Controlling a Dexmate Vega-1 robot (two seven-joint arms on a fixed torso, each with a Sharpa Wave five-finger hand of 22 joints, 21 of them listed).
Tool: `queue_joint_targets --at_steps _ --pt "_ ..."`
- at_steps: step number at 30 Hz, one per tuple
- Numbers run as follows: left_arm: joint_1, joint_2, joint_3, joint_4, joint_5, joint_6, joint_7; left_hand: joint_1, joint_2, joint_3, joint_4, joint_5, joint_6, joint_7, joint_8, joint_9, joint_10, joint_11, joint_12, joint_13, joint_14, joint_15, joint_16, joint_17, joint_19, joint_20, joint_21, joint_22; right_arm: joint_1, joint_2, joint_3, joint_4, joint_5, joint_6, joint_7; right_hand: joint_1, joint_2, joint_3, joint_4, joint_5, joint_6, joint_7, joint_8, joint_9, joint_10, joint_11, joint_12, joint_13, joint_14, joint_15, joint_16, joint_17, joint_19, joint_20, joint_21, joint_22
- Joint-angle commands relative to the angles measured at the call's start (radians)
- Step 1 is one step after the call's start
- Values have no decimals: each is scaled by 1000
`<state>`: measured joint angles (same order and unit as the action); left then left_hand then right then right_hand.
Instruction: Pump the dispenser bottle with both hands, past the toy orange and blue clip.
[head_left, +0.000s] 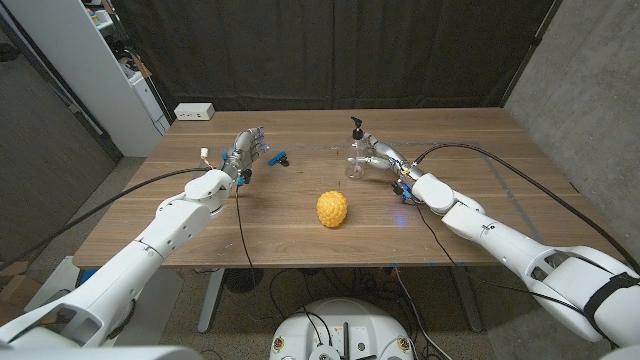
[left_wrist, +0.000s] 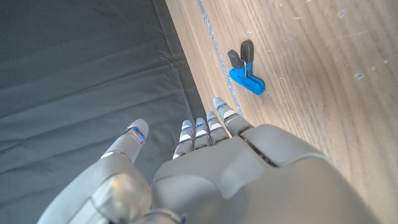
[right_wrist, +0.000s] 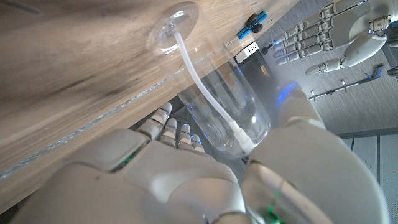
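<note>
A clear dispenser bottle with a black pump stands upright at the back middle-right of the table. My right hand is open around its body; the right wrist view shows the bottle and its white tube between thumb and fingers. A yellow-orange toy orange lies in the middle of the table. A blue clip with black handles lies at the back, left of the bottle, and appears as the clip in the left wrist view. My left hand hovers open just left of the clip, fingers apart, holding nothing.
A white power strip lies on the table's far left corner. A black cable runs across the table by my left arm. A dark curtain hangs behind, a grey wall to the right.
</note>
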<state>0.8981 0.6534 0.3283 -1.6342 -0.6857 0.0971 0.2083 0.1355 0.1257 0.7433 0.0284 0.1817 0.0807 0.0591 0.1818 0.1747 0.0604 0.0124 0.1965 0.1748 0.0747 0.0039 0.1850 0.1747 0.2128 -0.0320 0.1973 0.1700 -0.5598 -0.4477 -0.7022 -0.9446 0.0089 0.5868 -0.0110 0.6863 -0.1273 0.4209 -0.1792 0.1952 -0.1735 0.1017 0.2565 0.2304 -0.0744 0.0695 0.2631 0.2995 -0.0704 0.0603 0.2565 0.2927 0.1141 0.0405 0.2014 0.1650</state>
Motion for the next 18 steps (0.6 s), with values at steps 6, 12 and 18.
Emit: queue_joint_targets --at_steps 6,12,18 --pt "-18 -6 7 19 -2 0 -13 3 65 7 5 0 12 2 6 2 12 1 3 3 15 0 5 2 15 2 10 3 39 80 -12 161 33 95 -34 54 1 9 9 -6 -59 0 55 16 104 -40 53 33 109 -42 45 9 65 -21 7 5" --pt "-26 -10 11 30 -1 -2 -19 3 63 10 7 0 15 2 6 2 12 1 3 3 17 0 4 2 17 2 10 4 43 91 -16 182 36 104 -47 75 1 8 11 -8 10 -8 95 25 170 -70 86 54 165 -63 66 17 104 -36 9 5" --pt "-28 -10 13 33 -1 0 -22 1 61 12 9 -1 18 3 7 2 16 2 3 3 22 2 4 1 20 2 10 4 41 92 -17 182 37 102 -58 94 3 2 14 -10 120 -30 162 40 241 -81 119 78 217 -84 85 26 147 -46 11 6"
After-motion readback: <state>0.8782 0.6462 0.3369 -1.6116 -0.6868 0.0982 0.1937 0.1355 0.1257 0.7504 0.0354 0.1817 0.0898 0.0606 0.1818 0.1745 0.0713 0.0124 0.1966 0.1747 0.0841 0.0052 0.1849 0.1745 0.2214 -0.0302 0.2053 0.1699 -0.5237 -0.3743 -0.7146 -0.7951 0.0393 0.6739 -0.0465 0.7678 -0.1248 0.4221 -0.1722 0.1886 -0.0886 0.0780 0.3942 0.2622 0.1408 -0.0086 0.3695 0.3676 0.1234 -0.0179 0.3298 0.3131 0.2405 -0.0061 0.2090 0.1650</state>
